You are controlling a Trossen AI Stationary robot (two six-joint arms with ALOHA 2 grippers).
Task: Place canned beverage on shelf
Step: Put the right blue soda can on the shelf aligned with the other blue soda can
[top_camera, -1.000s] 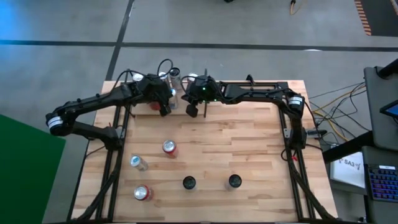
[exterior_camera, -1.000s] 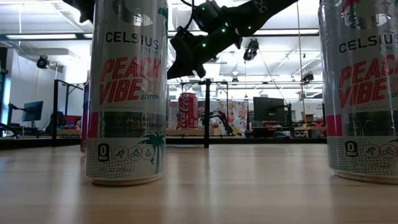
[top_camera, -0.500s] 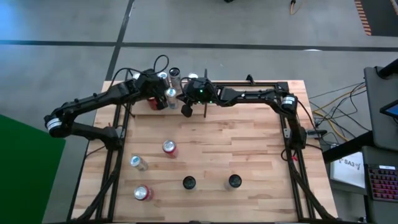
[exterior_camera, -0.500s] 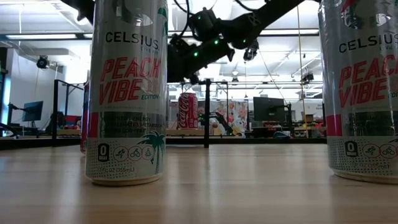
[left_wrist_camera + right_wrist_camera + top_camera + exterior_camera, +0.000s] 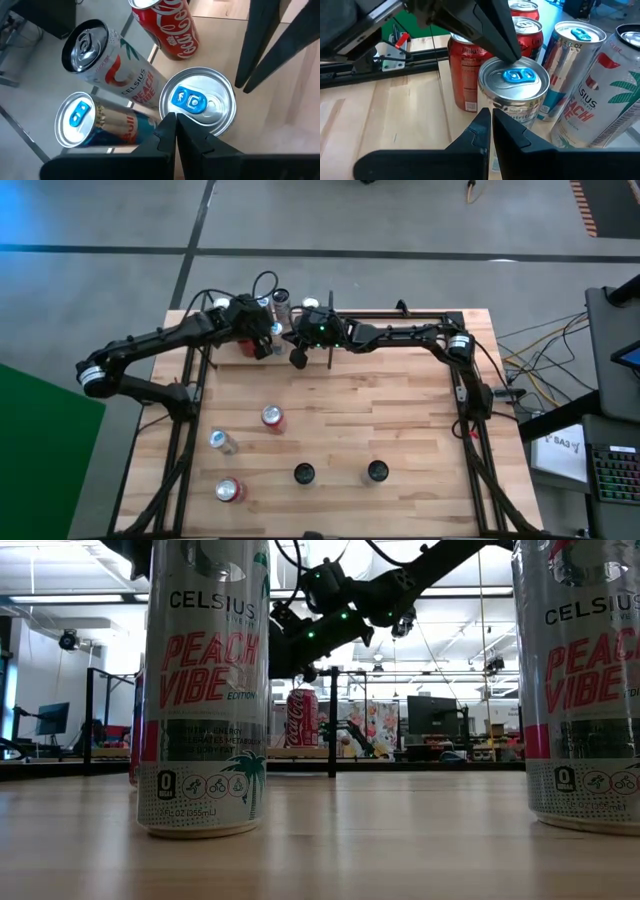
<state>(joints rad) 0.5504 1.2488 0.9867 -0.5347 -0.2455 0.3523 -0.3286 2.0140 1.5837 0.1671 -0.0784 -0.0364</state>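
A silver can with a blue tab (image 5: 197, 100) stands upright among other cans at the table's far edge, left of the middle. My left gripper (image 5: 175, 122) is shut, with its tips at this can's top rim. My right gripper (image 5: 490, 117) is shut too and comes level from the table's right at the can's side (image 5: 512, 107). Around it stand a Coca-Cola can (image 5: 170, 25), a Celsius can (image 5: 107, 57) and a blue can (image 5: 95, 125). The shelf (image 5: 300, 752) with its black upright rod (image 5: 332, 720) runs along the far edge. My left gripper sets its shut fingertips (image 5: 510, 52) on the silver can's top at the rim (image 5: 516, 62), slanting down from the table's left. The can stays upright on its base. My right gripper's shut tips stand against the can's side just below the rim (image 5: 495, 102); whether they touch I cannot tell.
Loose cans stand on the table: a red one (image 5: 272, 417), a silver one (image 5: 222, 442), a red one (image 5: 229, 490) and two dark-topped Celsius cans (image 5: 304, 474) (image 5: 376, 471) near the front. Black frame bars (image 5: 190, 410) (image 5: 465, 410) run down both sides.
My right gripper has sunk a little and gone toward the table's left, closer to the cans at the far edge, tipping slightly. It has stayed shut.
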